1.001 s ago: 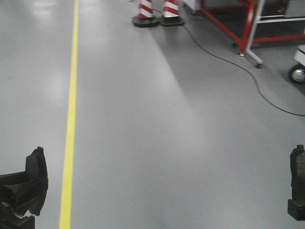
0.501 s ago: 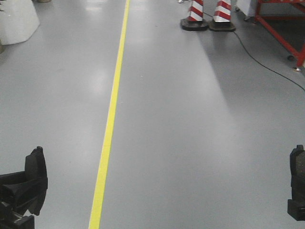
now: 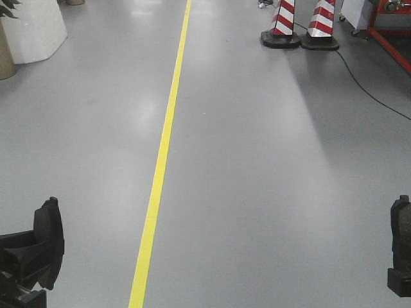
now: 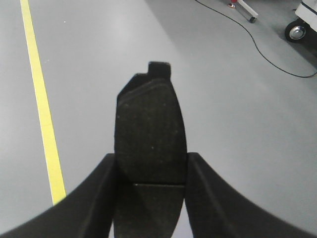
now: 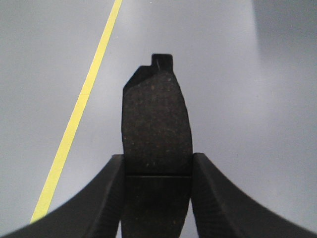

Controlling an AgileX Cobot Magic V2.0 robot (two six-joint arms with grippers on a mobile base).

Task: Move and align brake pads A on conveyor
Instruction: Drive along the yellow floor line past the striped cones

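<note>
Grey workshop floor [image 3: 257, 192] fills our front view, crossed by a yellow line [image 3: 160, 167] that has slid from far left towards the middle over the last second, while the striped cones [image 3: 298, 25] and the red frame [image 3: 392, 38] have drifted right and a white planter [image 3: 32, 29] has come into sight at top left. We read that as the base turning left while both arms stay put, since each load sits at the same spot in the picture.

Our left gripper [image 4: 151, 196] is clamped on one brake pad [image 4: 150, 144], which stands up between its fingers with the tab on top. Our right gripper [image 5: 157, 191] grips a second brake pad [image 5: 156, 129] the same way, its cross groove level with the finger edges.

Only the end of the conveyor, the red frame, shows in the front view, so we judge this a carrying leg, with placing and aligning not yet begun.

Ahead, open floor is wide on both sides of the line. A black cable [image 3: 366, 90] trails from the cones along the right, the red frame stands at that edge, and the planter closes the far left corner; the middle lane looks the safest to us.
</note>
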